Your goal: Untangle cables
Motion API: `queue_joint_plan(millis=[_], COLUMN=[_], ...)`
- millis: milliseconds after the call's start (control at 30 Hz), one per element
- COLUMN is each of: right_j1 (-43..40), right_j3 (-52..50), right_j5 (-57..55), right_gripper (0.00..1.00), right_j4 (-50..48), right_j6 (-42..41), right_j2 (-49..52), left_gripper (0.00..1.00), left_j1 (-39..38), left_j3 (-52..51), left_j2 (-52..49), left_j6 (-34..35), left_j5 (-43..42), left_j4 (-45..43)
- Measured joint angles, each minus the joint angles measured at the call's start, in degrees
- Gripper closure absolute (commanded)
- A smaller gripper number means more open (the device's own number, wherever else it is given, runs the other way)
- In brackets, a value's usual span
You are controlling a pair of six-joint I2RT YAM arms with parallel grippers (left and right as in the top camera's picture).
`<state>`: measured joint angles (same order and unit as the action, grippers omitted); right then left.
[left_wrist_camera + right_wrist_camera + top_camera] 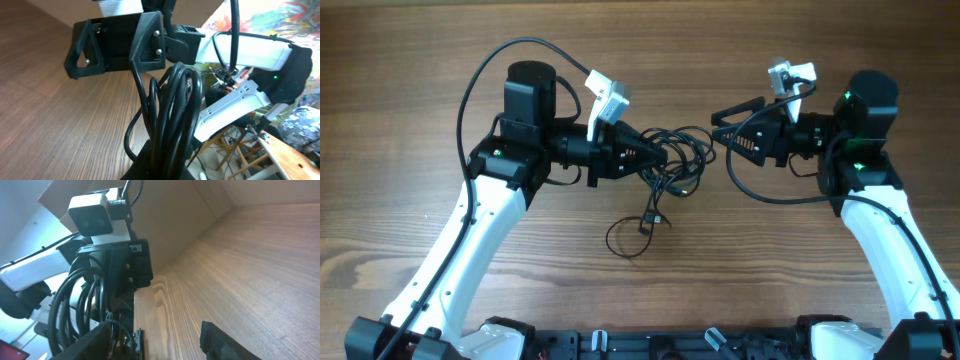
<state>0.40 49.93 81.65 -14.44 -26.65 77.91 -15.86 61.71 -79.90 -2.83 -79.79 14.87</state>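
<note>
The cables (pixel 682 158) are a clump of thin black cords held in the air above the middle of the table. One loose loop (pixel 628 238) trails toward the front and ends in a small plug (pixel 655 219). My left gripper (pixel 660 156) is shut on the left side of the clump. In the left wrist view the bundled cables (pixel 172 115) rise straight out of the closed left gripper (pixel 167 169). My right gripper (pixel 718 128) stands open just right of the clump, with nothing between its fingers. In the right wrist view the right gripper (pixel 155 345) shows bare wood in its gap, and the cables (pixel 75 300) hang to its left.
The wooden table (pixel 420 90) stretches around both arms. Each arm carries its own thicker black wire (pixel 485 70), and the right arm's wire (pixel 770 195) loops low beside the clump. The left wrist camera (pixel 92 212) sits close to the right gripper.
</note>
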Motion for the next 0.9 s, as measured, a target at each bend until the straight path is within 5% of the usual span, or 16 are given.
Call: queue_joint_plan(millis=[900], right_j1=[4.5], right_j3=[0.0], right_j5=[-1.2], right_gripper=[0.42], right_j4=[3.0], right_j6=[1.4], right_j2=[0.0], left_gripper=[0.96], left_j1=[0.0], left_j3=[0.0], left_j2=[0.0], left_j6=[0.2], left_j5=[0.3], left_j4=[0.3])
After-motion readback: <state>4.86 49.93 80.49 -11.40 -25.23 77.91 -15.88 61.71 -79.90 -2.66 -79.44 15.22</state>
